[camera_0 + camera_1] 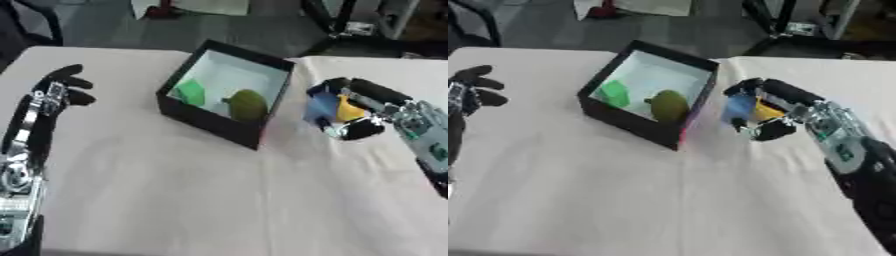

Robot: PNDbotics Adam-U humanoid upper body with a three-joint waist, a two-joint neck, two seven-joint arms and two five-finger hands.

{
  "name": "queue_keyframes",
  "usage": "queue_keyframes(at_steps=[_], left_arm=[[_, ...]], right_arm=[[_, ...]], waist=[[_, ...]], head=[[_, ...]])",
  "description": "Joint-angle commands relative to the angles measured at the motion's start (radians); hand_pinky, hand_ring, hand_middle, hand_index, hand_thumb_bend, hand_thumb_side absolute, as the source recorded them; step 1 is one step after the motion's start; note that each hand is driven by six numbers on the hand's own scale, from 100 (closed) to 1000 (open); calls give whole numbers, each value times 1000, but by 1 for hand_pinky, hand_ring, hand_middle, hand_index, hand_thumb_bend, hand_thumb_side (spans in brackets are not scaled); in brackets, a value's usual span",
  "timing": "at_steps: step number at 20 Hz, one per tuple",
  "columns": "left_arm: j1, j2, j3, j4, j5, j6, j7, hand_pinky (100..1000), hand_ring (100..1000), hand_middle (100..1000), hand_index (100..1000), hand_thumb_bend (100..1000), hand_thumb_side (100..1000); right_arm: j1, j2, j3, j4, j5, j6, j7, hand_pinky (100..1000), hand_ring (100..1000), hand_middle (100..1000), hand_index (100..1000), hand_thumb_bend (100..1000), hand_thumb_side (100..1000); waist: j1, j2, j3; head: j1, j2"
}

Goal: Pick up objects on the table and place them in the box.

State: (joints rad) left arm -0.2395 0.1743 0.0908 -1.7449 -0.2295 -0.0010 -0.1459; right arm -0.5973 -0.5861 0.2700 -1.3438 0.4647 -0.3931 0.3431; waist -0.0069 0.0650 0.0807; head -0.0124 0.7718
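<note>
The flat bench with its pale cloth cover (201, 200) is closest to us, and the near part of it shows only cloth. On the left side, the robot's black and silver left hand (54, 92) is held above the cloth. Its fingers are straight and relaxed, and it holds nothing.

A bit farther back on the right, the robot's black and silver right hand (785, 112) is curled around a small blue and yellow blocky thing. This thing is just beside the right wall of the box and is not inside it yet. I cannot tell if it is one toy or two pieces, but it is lifted off the cloth.

It looks small and light, and probably hard like plastic, so it should not squash. It may be smooth and could slip. I think it is best to hold it around the middle, with the thumb on one side and the fingers on the other, the way the hand seems to be doing.

Next to it is the square black box with white inside walls (206, 122). It stands open at the top and is turned at an angle. Inside lie a small green block (189, 92) on the left and a round yellow-green thing like a fruit (248, 104) toward the right. There is still room in the box near the far wall.
</note>
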Motion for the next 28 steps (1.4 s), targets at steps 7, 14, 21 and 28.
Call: queue_keyframes(at_steps=[7, 14, 21, 28], left_arm=[[-37, -3, -11, -26, 2, -3, -7, 688, 587, 621, 858, 100, 994], [-75, -40, -38, -30, 12, -11, -32, 688, 588, 621, 857, 100, 989], [-121, -77, -59, -36, 23, -16, -53, 687, 588, 621, 857, 100, 985], [-123, -81, -65, -38, 25, -16, -61, 687, 587, 621, 857, 100, 987]], right_arm=[[-124, -69, -22, -21, -108, 44, 12, 765, 520, 411, 871, 100, 203], [-221, -5, -13, 113, -77, 1, 58, 773, 550, 442, 879, 100, 201], [-263, 62, -43, 283, 34, -39, 23, 796, 785, 714, 916, 100, 198], [-283, 86, -49, 305, 264, -14, -93, 897, 956, 950, 972, 100, 205]], waist=[[16, 14, 37], [33, 32, 115], [39, 55, 191], [31, 60, 202]], head=[[-26, -2], [-131, -2], [-243, -2], [-267, -2]])
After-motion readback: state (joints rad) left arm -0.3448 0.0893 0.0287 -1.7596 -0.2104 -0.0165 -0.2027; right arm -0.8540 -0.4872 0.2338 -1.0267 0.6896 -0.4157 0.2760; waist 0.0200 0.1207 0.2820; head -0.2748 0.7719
